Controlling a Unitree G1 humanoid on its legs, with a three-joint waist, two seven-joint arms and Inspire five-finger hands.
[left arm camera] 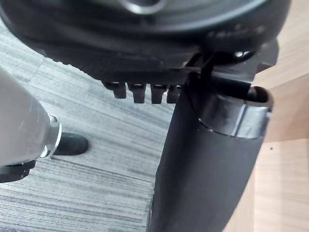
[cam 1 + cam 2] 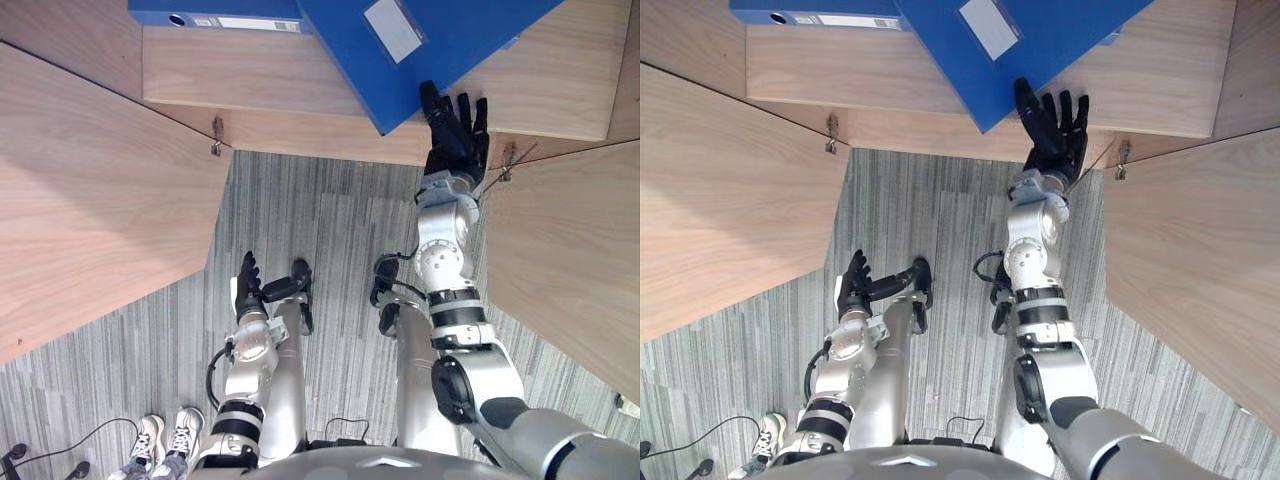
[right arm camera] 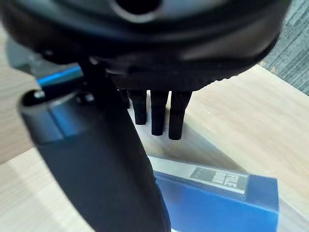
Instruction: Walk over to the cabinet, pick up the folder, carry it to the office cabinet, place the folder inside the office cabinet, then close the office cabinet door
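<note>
Your right hand (image 2: 455, 140) lays straight, spread fingers (image 2: 464, 110) against the blue folder (image 2: 450, 35), askew on the cabinet shelf (image 2: 250, 70) with one corner overhanging; it's probably stiff and slick, so pinch that near edge.

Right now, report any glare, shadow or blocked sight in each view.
Left eye view: even light, no strong glare on the folder beside the right hand. Right wrist view: that hand's dark bulk hides part of the folder, with a pale sheen on it. Left wrist view: the left hand covers part of the cabinet; carpet evenly lit.
</note>
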